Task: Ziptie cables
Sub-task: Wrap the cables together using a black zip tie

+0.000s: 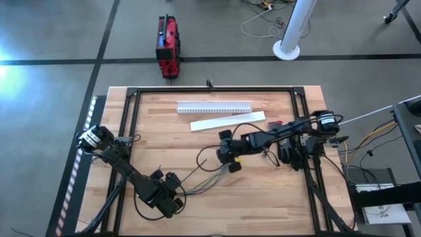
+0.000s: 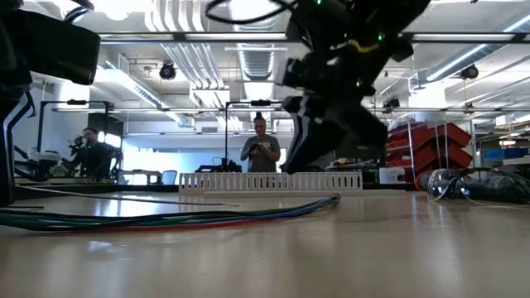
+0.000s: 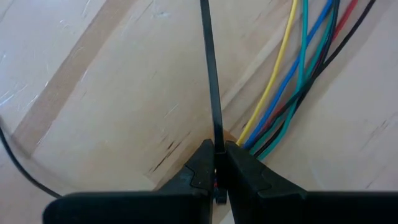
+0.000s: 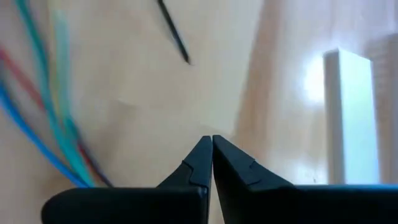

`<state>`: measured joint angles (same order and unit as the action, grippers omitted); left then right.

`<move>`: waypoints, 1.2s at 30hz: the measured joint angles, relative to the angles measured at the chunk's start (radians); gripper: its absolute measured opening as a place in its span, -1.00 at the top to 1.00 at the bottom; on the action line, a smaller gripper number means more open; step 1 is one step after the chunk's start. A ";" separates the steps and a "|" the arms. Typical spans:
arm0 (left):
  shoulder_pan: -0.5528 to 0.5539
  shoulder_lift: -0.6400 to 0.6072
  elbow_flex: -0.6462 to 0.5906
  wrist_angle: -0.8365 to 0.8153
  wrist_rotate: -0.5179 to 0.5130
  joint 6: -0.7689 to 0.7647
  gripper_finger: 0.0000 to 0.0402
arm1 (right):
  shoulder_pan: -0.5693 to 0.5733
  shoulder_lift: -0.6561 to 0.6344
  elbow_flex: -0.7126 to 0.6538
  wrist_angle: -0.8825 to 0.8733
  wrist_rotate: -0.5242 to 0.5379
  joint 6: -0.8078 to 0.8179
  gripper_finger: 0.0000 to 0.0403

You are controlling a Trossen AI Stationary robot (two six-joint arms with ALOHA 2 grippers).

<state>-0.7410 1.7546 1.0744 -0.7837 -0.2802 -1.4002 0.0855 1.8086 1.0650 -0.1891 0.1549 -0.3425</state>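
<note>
Indoors, wooden table (image 1: 263, 191), cables (image 2: 166, 219), workshop behind, two people (image 2: 261, 153) standing.

A butcher-block wooden table (image 1: 263, 191) edged by a black metal frame (image 1: 210, 89). Lying on the boards: a bundle of coloured cables (image 1: 200, 183) fanned across the near middle, a white slotted cable duct (image 1: 214, 106) toward the far edge, its flat white cover strip (image 1: 227, 121) just beside it, slightly askew. Near the right rail, a small red item (image 1: 274, 124), too small to identify.
</note>
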 joint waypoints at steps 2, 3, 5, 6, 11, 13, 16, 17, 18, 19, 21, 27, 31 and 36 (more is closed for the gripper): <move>0.000 0.000 0.000 0.004 0.000 0.000 0.96 | -0.011 0.014 -0.016 0.008 0.001 -0.007 1.00; 0.000 0.000 0.000 0.002 0.000 0.000 0.96 | -0.014 0.024 -0.027 -0.004 -0.001 0.000 1.00; 0.000 0.000 0.000 0.004 0.003 0.000 0.96 | -0.016 0.035 -0.042 -0.067 -0.027 0.028 1.00; 0.000 0.000 0.000 0.003 0.012 -0.001 0.96 | -0.014 0.036 -0.042 -0.091 -0.038 0.047 1.00; -0.001 0.000 -0.001 0.013 0.030 -0.008 0.96 | 0.029 0.012 -0.047 -0.243 -0.107 0.197 1.00; -0.002 0.000 -0.001 0.026 0.029 -0.008 0.96 | 0.059 0.007 -0.050 -0.269 -0.120 0.249 1.00; -0.002 0.000 -0.002 0.042 0.028 -0.008 0.96 | 0.107 0.005 -0.051 -0.280 -0.118 0.301 1.00; -0.002 0.000 -0.002 0.051 0.028 -0.008 0.96 | 0.123 0.005 -0.051 -0.281 -0.120 0.310 1.00; -0.002 0.000 -0.002 0.057 0.029 -0.007 0.96 | 0.136 0.005 -0.051 -0.283 -0.123 0.316 1.00; -0.002 0.000 -0.002 0.063 0.029 -0.005 0.96 | 0.146 0.005 -0.051 -0.284 -0.130 0.316 1.00; -0.003 0.000 -0.002 0.076 0.029 0.002 0.96 | 0.162 -0.008 -0.052 -0.282 -0.146 0.318 1.00; -0.005 0.000 -0.002 0.074 0.029 0.003 0.96 | 0.195 -0.096 -0.058 -0.288 -0.217 0.325 1.00; -0.006 0.000 -0.002 0.074 0.029 0.003 0.96 | 0.207 -0.152 -0.059 -0.236 -0.163 0.311 1.00; -0.006 0.000 -0.002 0.067 0.029 0.011 0.96 | 0.218 -0.131 -0.140 0.178 -0.064 0.223 1.00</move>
<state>-0.7469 1.7546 1.0727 -0.7166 -0.2516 -1.3888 0.3031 1.6772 0.9248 -0.0110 0.0906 -0.1197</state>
